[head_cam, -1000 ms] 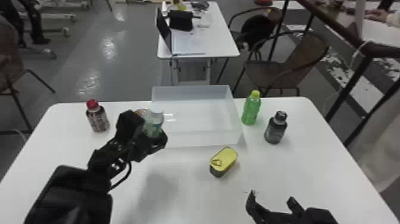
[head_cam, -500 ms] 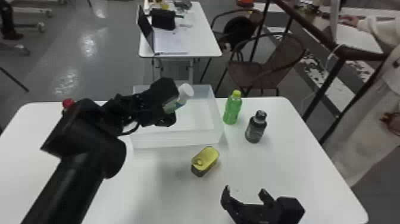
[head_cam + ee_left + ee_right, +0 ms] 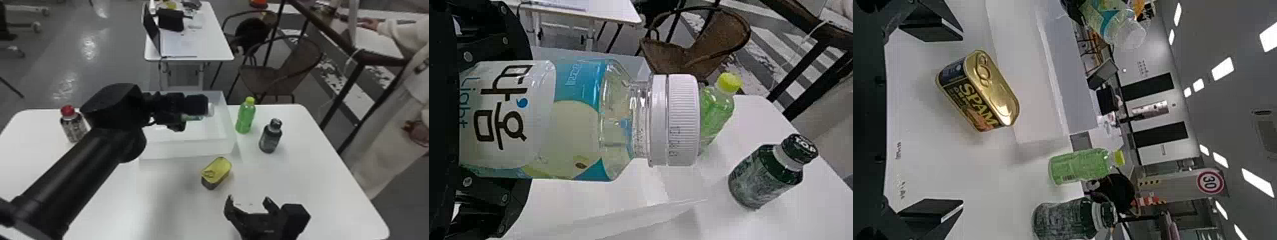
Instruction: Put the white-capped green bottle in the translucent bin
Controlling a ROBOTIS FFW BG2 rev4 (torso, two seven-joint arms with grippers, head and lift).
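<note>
Above the translucent bin (image 3: 188, 148), my left gripper (image 3: 191, 110) is shut on the white-capped bottle (image 3: 210, 109), which lies roughly on its side with the cap pointing right. In the left wrist view the bottle (image 3: 574, 120) shows its label and white cap, held by the left gripper (image 3: 489, 120). My right gripper (image 3: 249, 204) stays low over the near part of the table, open and holding nothing. The right wrist view shows the right gripper (image 3: 933, 120) with its fingers wide apart, and the held bottle (image 3: 1113, 22) farther off.
A yellow-lidded can (image 3: 217, 170) sits between the bin and the right gripper. Right of the bin stand a green bottle with a yellow-green cap (image 3: 245, 118) and a dark bottle (image 3: 270, 137). A red-capped bottle (image 3: 73, 124) is at the left, beside the left arm.
The left arm has swung right from the bin's left side, carrying the bottle over the bin and tipping it from upright to nearly level. The head view has shifted, too.
</note>
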